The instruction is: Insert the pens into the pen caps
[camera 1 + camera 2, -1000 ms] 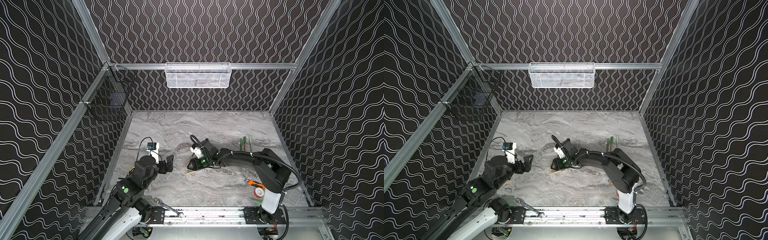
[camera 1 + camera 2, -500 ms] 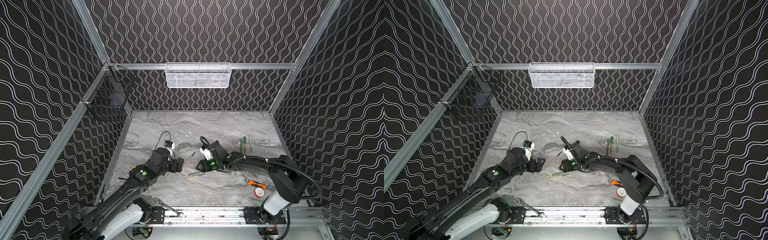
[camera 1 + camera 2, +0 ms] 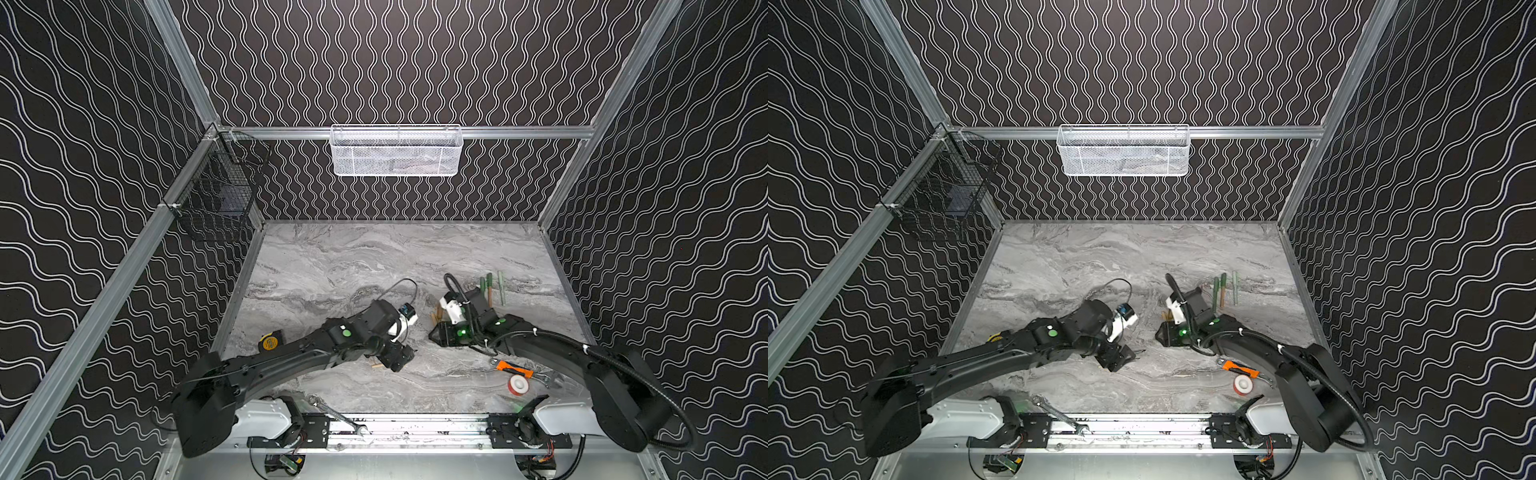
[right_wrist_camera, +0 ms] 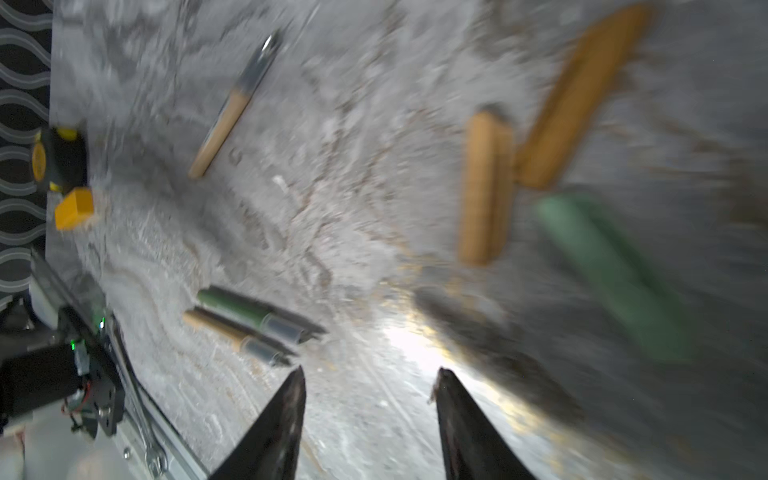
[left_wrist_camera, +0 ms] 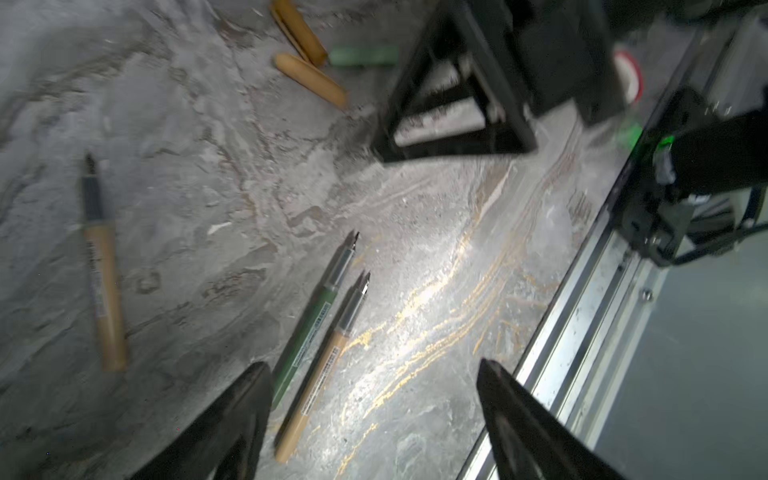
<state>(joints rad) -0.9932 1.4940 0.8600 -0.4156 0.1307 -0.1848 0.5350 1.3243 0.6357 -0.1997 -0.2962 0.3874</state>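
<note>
Two empty grippers, jaws spread, at lower centre — left gripper [image 3: 400, 358] by uncapped pens [image 5: 309, 328], right gripper [image 3: 434, 333] near tan pen caps [image 4: 484, 187].

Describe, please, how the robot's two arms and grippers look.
Both are matte black with white base housings and green lights: left arm, right arm. Black cables loop to white wrist cameras. The left gripper and right gripper have dark, tapering fingers.

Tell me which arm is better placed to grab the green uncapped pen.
Likely left: the left gripper hangs open beside the slim green pen; the right gripper is nearer the tan caps.
</note>
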